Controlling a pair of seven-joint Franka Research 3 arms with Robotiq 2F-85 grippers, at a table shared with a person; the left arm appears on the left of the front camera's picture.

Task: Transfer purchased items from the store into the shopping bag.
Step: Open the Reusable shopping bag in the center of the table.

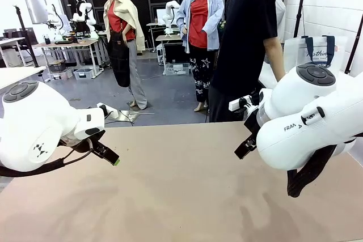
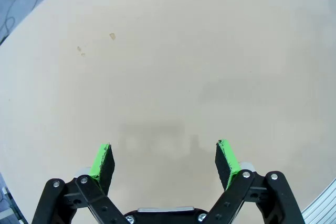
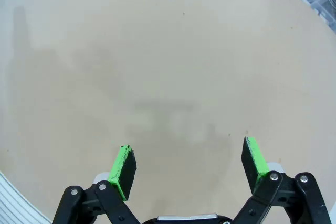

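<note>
While left fingers (image 2: 102, 161) and right fingers (image 3: 124, 169) gape, the shopping bag (image 1: 299, 55) shows navy handles.

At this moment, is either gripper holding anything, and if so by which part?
Nothing is held. The left gripper and the right gripper both stand open over the table, nothing between their pads.

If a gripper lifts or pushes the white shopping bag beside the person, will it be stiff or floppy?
The shopping bag looks like thin translucent plastic, so it is probably light and rather floppy; a push would likely dent its side. Yet it seems to stand upright, so it may keep some shape. The navy strap handles look soft and may sag when lifted.
</note>
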